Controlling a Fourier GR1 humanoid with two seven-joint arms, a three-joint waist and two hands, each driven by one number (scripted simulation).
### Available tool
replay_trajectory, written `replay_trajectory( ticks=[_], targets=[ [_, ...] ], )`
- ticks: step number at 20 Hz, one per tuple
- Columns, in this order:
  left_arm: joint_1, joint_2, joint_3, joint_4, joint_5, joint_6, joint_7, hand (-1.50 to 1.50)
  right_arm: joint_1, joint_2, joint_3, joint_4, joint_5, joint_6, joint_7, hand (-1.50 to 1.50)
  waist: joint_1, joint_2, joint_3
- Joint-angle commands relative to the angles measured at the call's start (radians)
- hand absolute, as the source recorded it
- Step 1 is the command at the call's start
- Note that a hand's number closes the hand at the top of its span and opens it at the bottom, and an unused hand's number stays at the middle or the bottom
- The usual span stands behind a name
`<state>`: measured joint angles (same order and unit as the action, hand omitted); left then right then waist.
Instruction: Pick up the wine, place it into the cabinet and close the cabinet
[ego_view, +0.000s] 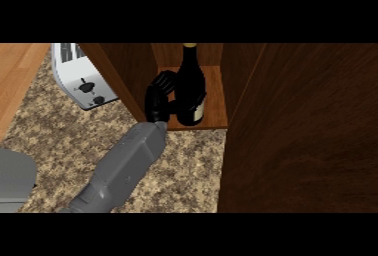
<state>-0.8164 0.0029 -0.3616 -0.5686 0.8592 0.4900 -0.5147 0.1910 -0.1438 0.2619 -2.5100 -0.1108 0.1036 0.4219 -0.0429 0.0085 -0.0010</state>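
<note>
- Grey forearm comes in from the lower edge left of centre and slants up toward the cabinet; I read it as the right arm.
- Second grey arm part sits at the far left edge, low; no hand shows on it.
- Speckled brown stone tabletop (66, 130) lies under both arms.
- Right hand (157, 97), black, is inside the cabinet opening, pressed against the left side of the wine (190, 75). Black on dark glass: I cannot tell whether it grips the bottle or just rests beside it.
- Wine is upright on the cabinet floor (214, 100), left of middle and near the front edge, with a pale label low on the body and a yellowish cap on top.
- Cabinet door (310, 125), dark wood, stands open and fills the right side of the view.
- Cabinet's left wall (122, 75) is just left of the hand.
- White toaster (85, 80) is on the tabletop, beside that wall.
- Light wood surface (18, 70) in the upper left corner.
</note>
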Motion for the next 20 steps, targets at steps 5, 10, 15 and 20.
replay_trajectory(
  ticks=[5, 10, 15, 20],
  targets=[
    [-0.182, 0.011, 0.085, 0.134, 0.001, -0.004, 0.015, 1.5, 0.066, 0.003, 0.019, -0.165, -0.062, 0.002, 0.05, -1.5, -0.004, -0.001, 0.0],
    [-0.263, 0.016, 0.077, 0.211, -0.046, 0.113, 0.013, 1.5, 0.055, 0.005, 0.009, -0.165, -0.085, 0.012, 0.048, -1.5, -0.01, -0.002, 0.001],
    [-0.302, 0.018, 0.058, 0.318, -0.105, 0.197, -0.025, -1.5, 0.015, 0.027, 0.018, -0.115, -0.072, 0.006, 0.04, -1.5, -0.007, 0.003, 0.0],
    [-0.358, 0.07, 0.043, 0.419, -0.146, 0.195, 0.015, -1.5, 0.053, 0.028, 0.05, -0.132, -0.052, 0.024, 0.018, -1.5, -0.032, 0.01, 0.0]
  ],
)
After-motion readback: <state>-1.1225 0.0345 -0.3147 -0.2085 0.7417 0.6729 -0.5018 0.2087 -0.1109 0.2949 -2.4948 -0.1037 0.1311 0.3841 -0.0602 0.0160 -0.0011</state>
